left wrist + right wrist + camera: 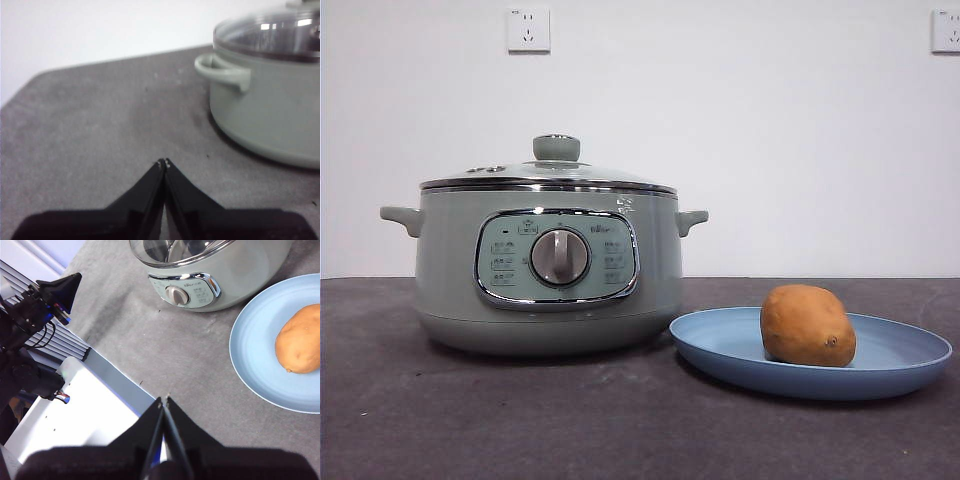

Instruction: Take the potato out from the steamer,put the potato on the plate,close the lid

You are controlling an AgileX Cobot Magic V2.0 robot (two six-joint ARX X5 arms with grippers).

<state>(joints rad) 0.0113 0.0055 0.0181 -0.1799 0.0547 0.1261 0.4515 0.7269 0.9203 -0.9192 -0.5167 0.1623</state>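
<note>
The sage-green steamer (548, 268) stands at the left of the front view with the glass lid (550, 172) closed on it. The orange-brown potato (807, 325) lies on the light-blue plate (720, 345) to the steamer's right. My left gripper (164, 163) is shut and empty over bare table, off to the side of the steamer (270, 115) near its handle. My right gripper (163, 400) is shut and empty, high above the table's front edge, away from the plate (255, 365) and potato (301, 340). Neither arm shows in the front view.
The table has a dark grey mat (520, 420). In the right wrist view the table's front edge borders a white frame (95, 410), and the other arm's black gripper (57, 290) hangs off to the side. Two wall sockets (528, 30) sit on the white back wall.
</note>
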